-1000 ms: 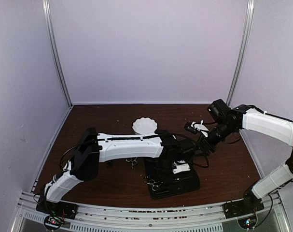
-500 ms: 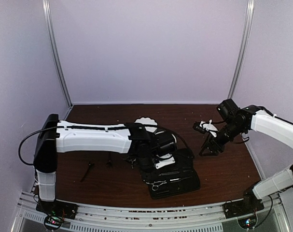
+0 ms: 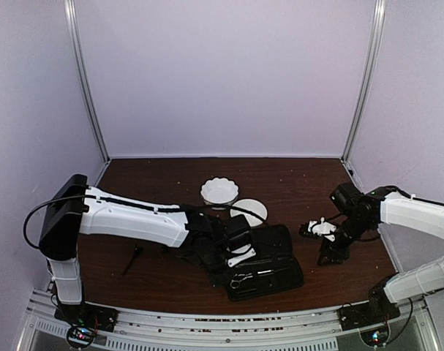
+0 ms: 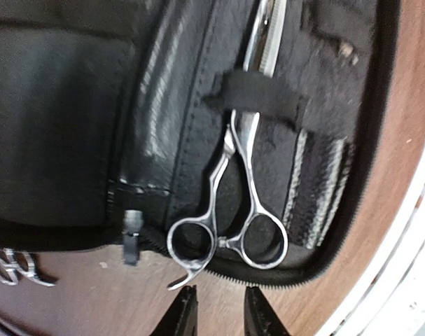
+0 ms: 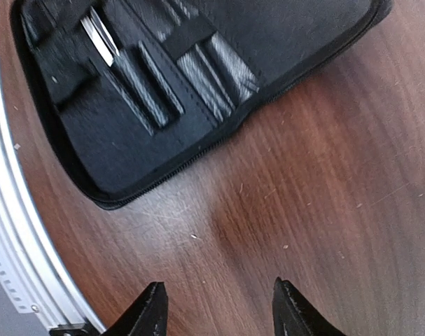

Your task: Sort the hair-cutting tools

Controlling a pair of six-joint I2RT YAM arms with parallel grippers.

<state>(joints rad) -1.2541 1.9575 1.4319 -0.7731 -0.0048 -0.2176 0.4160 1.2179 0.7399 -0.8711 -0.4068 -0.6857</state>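
The left arm is stretching across the table point(image 3: 309, 183) to a black case point(image 3: 276, 267) that is lying open near the front edge. The left gripper point(image 4: 216, 318) is hanging low over the bare wood just outside the case's zip edge. Its jaws are standing only a narrow gap apart and are gripping nothing.

One pair of scissors point(image 4: 237, 182) is sitting inside the case, tucked under a black strap point(image 4: 258, 98), with the blades pointing away from the gripper. Its two finger rings are resting just inside the zip, right in front of the fingertips but not touching them. The rings of a second pair of scissors point(image 4: 9, 269) are showing on the wood beside the case. The rest of that pair is running out of the wrist view.

A thin black clip point(image 3: 132, 258) is lying on the table well to the left, in front of the left arm.

The right gripper point(image 5: 219, 311) is hovering over bare wood to the right of the case. Its jaws are standing wide apart and are carrying nothing.

Behind the case, a far bowl point(image 3: 219, 190) and a near plate point(image 3: 252, 209), both white, are sitting side by side.
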